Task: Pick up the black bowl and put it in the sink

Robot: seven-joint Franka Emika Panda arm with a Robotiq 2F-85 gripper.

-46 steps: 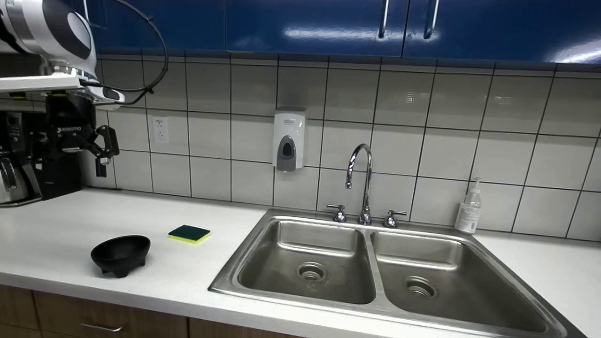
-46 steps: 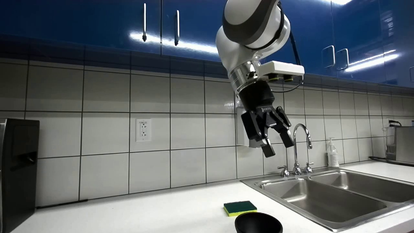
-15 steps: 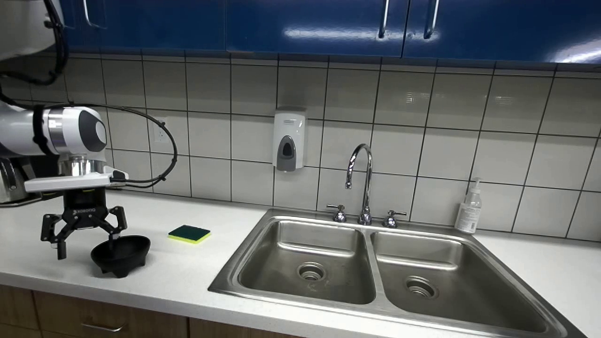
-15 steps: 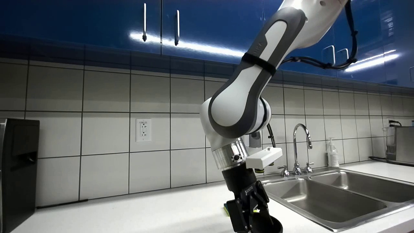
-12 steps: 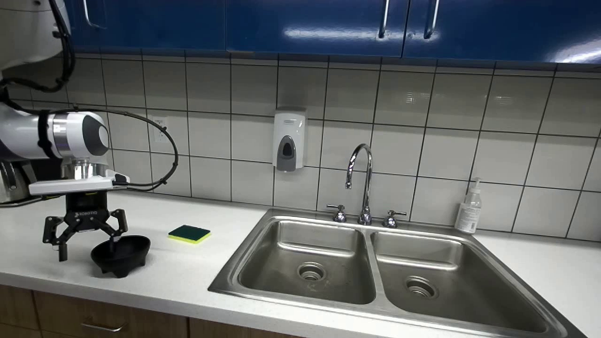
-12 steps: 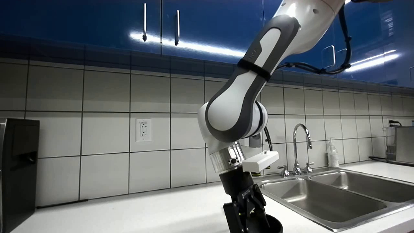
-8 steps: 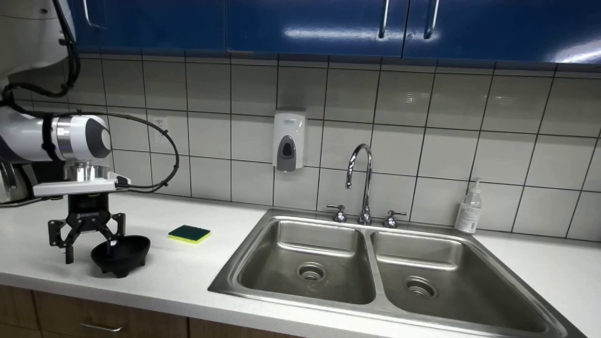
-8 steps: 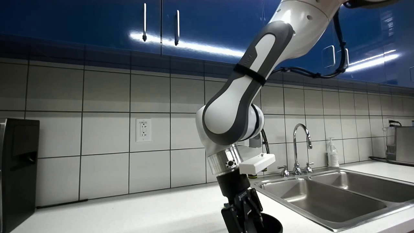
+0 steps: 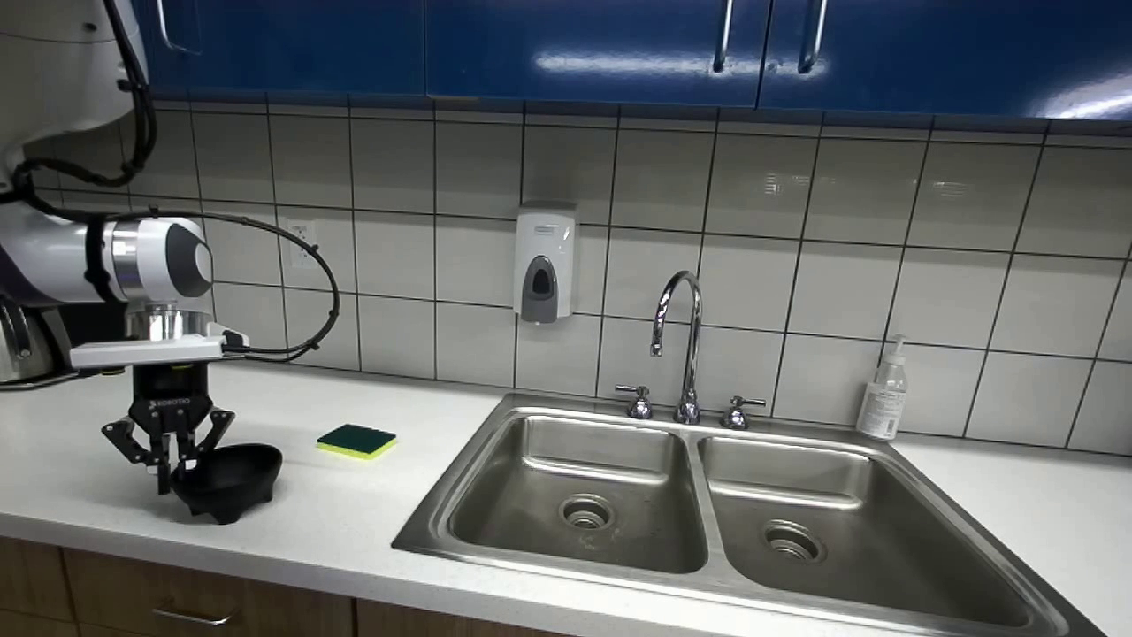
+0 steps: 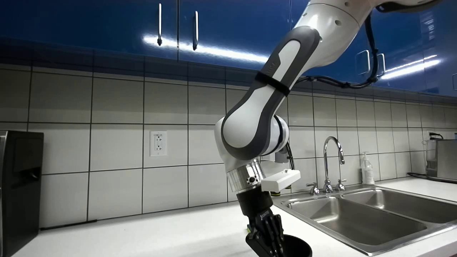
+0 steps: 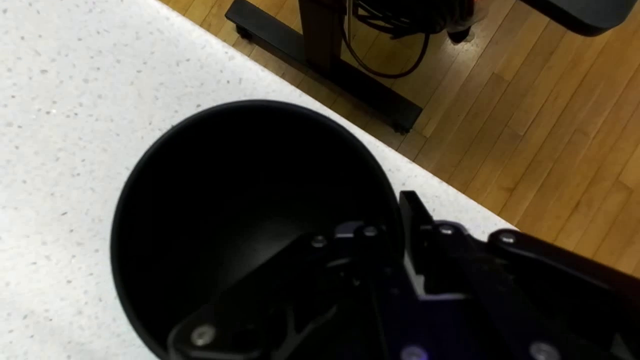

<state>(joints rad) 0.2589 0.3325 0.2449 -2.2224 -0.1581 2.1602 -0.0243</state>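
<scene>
The black bowl (image 9: 237, 485) stands upright on its stubby feet on the white counter. Its far part also shows low in an exterior view (image 10: 300, 247), cut off by the frame edge. My gripper (image 9: 175, 474) points down at the bowl's rim, one finger outside the wall and the other inside it. In the wrist view the bowl's rim (image 11: 250, 103) runs between the fingers, which are closing on it; the inner fingertip is lost in the dark. The stainless-steel sink (image 9: 566, 556), with two basins, lies off to the bowl's side, nothing in either basin.
A green-yellow sponge (image 9: 356, 441) lies between bowl and sink. Behind the sink rise the chrome faucet (image 9: 692, 354) and its handles. A pump bottle (image 9: 883, 398) stands at the sink's back corner. The counter's front edge (image 11: 435, 175) runs close by the bowl.
My gripper has come down from high above the counter to the bowl. Over the last half second its fingers have been closing from wide apart onto the rim. The bowl has barely shifted.
</scene>
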